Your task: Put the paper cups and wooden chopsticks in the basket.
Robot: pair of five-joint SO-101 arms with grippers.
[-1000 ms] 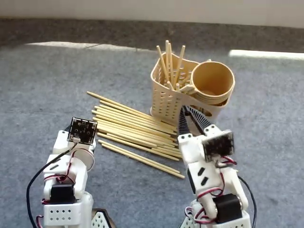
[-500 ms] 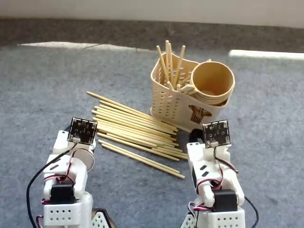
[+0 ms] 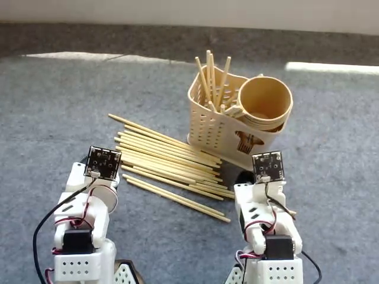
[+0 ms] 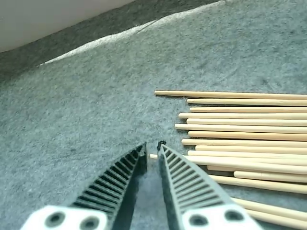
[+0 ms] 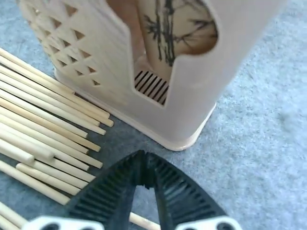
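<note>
A cream perforated basket (image 3: 216, 125) stands on the grey carpet, holding stacked paper cups (image 3: 265, 103) and several upright wooden chopsticks (image 3: 212, 76). Many more chopsticks (image 3: 169, 163) lie in a loose row on the carpet to the basket's left, between the two arms. My left gripper (image 4: 152, 145) is slightly open and holds nothing; it hovers at the near ends of the lying chopsticks (image 4: 240, 129). My right gripper (image 5: 144, 155) is shut and empty, a short way in front of the basket's (image 5: 192, 96) lower wall. A cup (image 5: 177, 24) shows through the basket's cut-out.
Grey carpet (image 3: 89, 89) spreads open to the left and behind the basket. A pale strip of wall or floor (image 3: 177, 12) runs along the far edge. One loose chopstick (image 5: 144, 221) passes under my right gripper.
The right arm has moved down toward the carpet in front of the basket, and its gripper has stayed shut. The left arm, basket and chopsticks have not moved.
</note>
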